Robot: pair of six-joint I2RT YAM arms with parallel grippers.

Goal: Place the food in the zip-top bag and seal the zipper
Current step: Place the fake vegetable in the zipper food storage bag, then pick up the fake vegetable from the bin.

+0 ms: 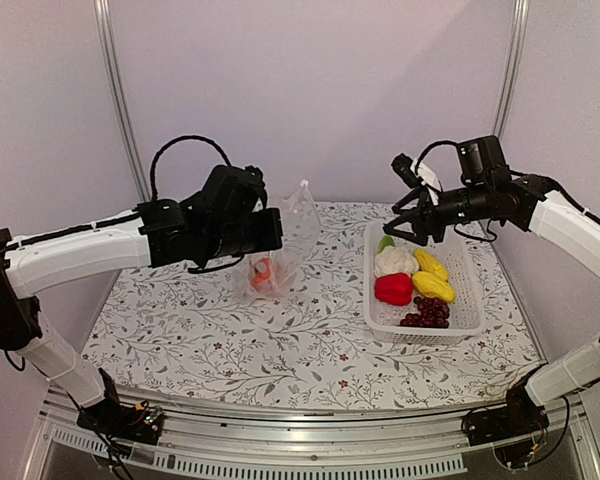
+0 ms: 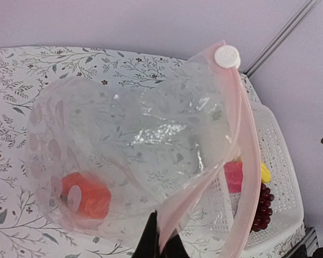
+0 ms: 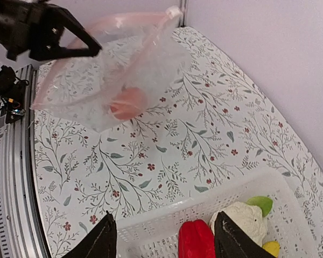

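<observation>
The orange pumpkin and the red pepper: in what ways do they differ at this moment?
The orange pumpkin is inside the clear zip-top bag, which the left gripper holds up by its edge; the red pepper lies in the white basket. The pumpkin is alone in the bag; the pepper has the white cauliflower beside it. Both are small toy produce, and neither is gripped directly.

Legible text and markings: none.
No lettering, number or brand could be read on the zip-top bag [image 2: 151, 123], the basket [image 1: 468, 285] or the floral table cover [image 1: 280, 350].
</observation>
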